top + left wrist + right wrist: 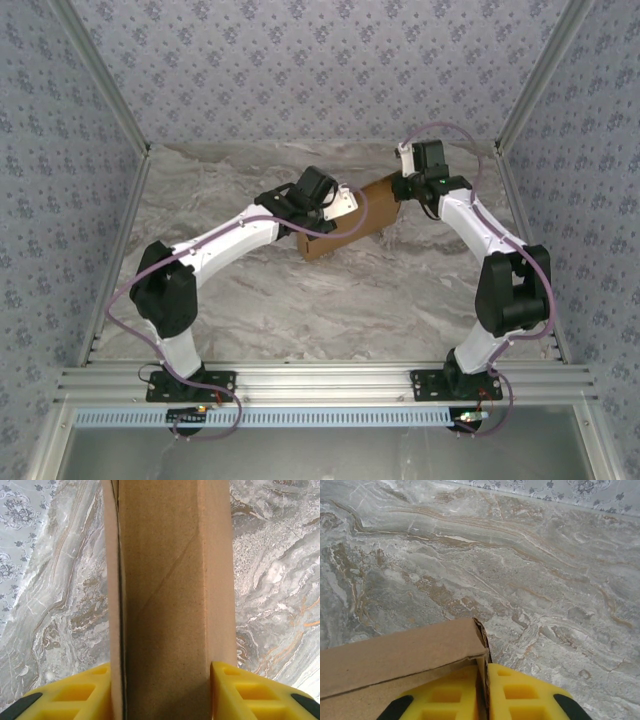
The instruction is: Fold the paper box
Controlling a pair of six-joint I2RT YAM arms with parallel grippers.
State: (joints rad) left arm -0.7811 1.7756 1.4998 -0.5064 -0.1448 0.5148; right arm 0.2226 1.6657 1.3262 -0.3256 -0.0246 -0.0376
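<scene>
- Top external view: the paper box [345, 228] lies at mid-counter, toward the rear. Its long axis runs diagonally from near-left to far-right.
  - The left fingers [338, 205] meet its near-left end and the right fingers [405, 187] its far-right end, so each arm has one end within reach.
  - The marbled counter [250, 300] around the box carries nothing else, and the patterned wall [300, 70] stands well apart.
- Left wrist view: the paper box [170, 600] extends straight away from the left fingers [92, 690], its long axis in line with the wrist.
  - Both yellow fingers touch its sides, gripping it across its width.
  - A dark seam runs along the left edge of the top face, where one panel is not fully seated. A diagonal crease crosses the face.
- Right wrist view: the paper box [395, 657] lies to the left of the right fingers [520, 695].
  - The fingers stand nearly closed, with a thin cardboard end wall pinched between them at the box corner.
  - Judgement: the next move turns on this end wall. Bare counter lies ahead, and no obstruction is visible.
</scene>
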